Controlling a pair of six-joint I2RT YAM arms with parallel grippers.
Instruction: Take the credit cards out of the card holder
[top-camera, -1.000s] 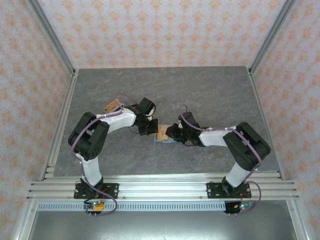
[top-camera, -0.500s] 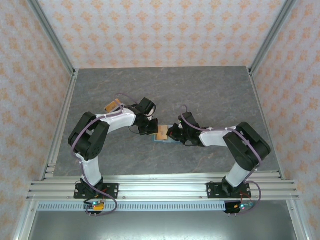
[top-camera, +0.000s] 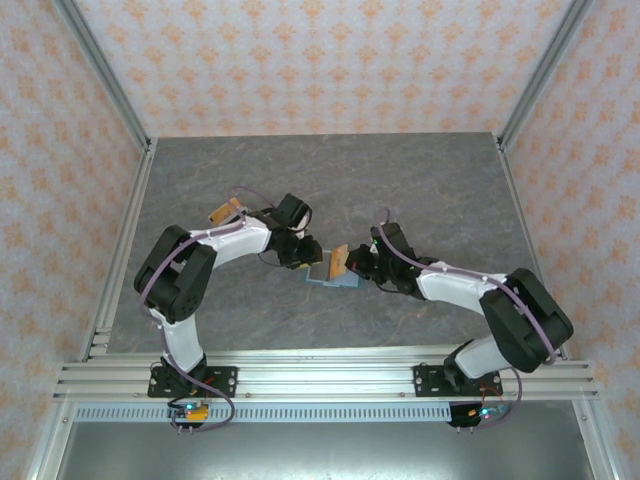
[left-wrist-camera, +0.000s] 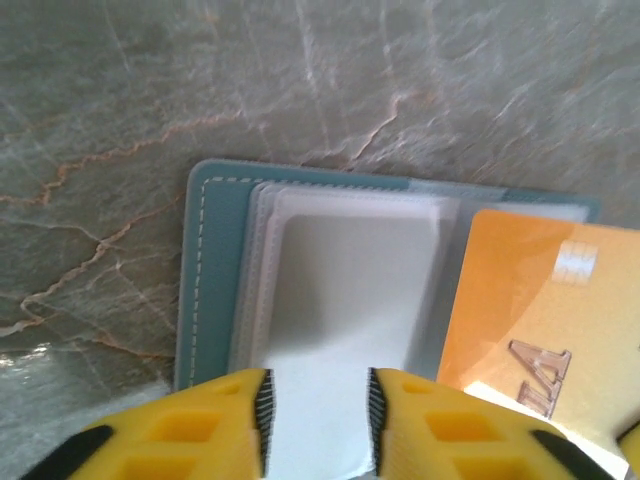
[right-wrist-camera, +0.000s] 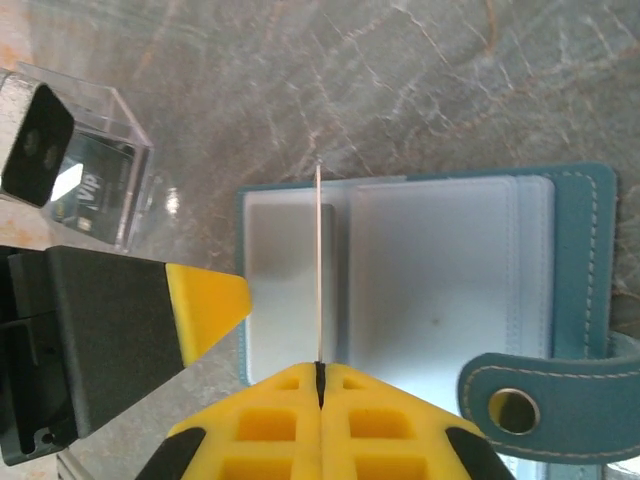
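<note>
Right wrist: my right fingers (right-wrist-camera: 321, 378) closed tight on the orange credit card (right-wrist-camera: 319, 270), edge-on over the card holder (right-wrist-camera: 585, 260) on the desk (right-wrist-camera: 450, 80); left fingers (top-camera: 299, 253) part open, empty; I reckon it's thin, stiff, slick; pinch an edge squarely

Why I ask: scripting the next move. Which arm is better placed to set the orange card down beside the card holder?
Right, probably. The right arm's jaws are shut on the orange card, held on edge above the card holder; the left arm's jaws stand apart over its pockets, gripping no card.
</note>
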